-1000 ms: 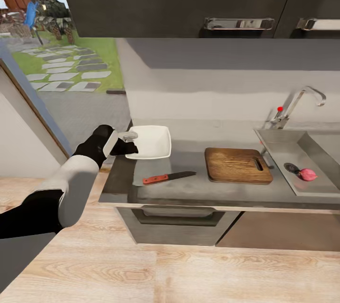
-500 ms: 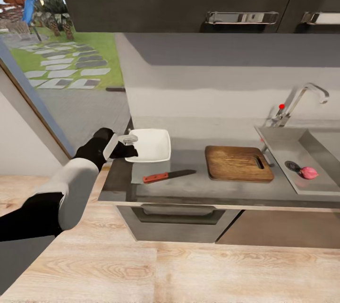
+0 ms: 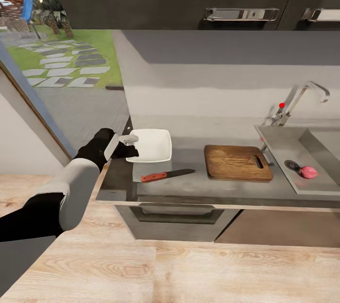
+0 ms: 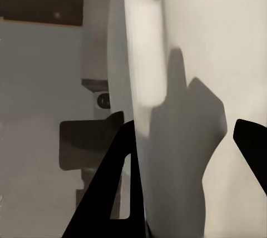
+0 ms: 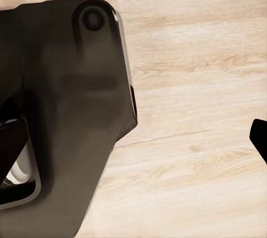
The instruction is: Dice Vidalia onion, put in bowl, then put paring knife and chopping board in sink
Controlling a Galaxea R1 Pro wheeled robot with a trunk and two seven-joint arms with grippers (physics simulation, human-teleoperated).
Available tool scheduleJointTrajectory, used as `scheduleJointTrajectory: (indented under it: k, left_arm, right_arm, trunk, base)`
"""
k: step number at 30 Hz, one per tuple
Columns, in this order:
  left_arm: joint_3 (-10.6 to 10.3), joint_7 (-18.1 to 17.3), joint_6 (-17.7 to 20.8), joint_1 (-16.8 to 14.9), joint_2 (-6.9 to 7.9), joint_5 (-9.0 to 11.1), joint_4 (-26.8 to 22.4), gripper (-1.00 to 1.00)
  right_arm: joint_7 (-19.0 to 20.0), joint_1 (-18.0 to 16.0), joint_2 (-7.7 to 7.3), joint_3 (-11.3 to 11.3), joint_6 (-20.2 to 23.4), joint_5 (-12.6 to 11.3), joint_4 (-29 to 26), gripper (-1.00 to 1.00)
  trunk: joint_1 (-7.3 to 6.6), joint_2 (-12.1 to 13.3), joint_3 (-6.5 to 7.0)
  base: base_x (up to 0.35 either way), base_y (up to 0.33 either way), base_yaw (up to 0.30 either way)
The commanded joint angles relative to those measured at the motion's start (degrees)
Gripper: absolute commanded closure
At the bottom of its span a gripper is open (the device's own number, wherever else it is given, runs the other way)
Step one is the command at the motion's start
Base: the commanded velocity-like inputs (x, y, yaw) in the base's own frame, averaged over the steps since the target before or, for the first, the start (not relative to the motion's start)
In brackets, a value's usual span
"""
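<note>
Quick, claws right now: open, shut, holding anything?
Left claw: at the bowl rim, fingers spread, open.
Right claw: pointing at the wooden floor, empty, open.

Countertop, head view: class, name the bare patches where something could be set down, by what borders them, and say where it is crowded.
Bare countertop lies between the bowl and the chopping board, behind the paring knife. A strip runs along the front edge, before knife and board. It is crowded at the left end, where the left gripper meets the bowl. The sink holds the Vidalia onion beside its drain.
</note>
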Motion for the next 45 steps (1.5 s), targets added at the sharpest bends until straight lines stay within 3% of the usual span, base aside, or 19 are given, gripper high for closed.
scheduleJointTrajectory:
  k: [1,45]
  left_arm:
    - [0.38,0.03,0.25,-0.04,-0.02,0.25,-0.03,1.0]
    - [0.15,-0.19,0.17,0.21,-0.34,0.25,1.39,1.0]
  right_arm:
    - [-0.24,0.04,0.04,0.07,-0.03,0.0,-0.13,-1.0]
    - [-0.32,0.04,0.17,0.07,0.01,0.0,-0.13,-1.0]
  trunk:
    - [0.03,-0.1,-0.09]
    - [0.03,-0.1,-0.92]
  base:
    - [0.0,-0.001,0.0]
    - [0.024,0.007,0.0]
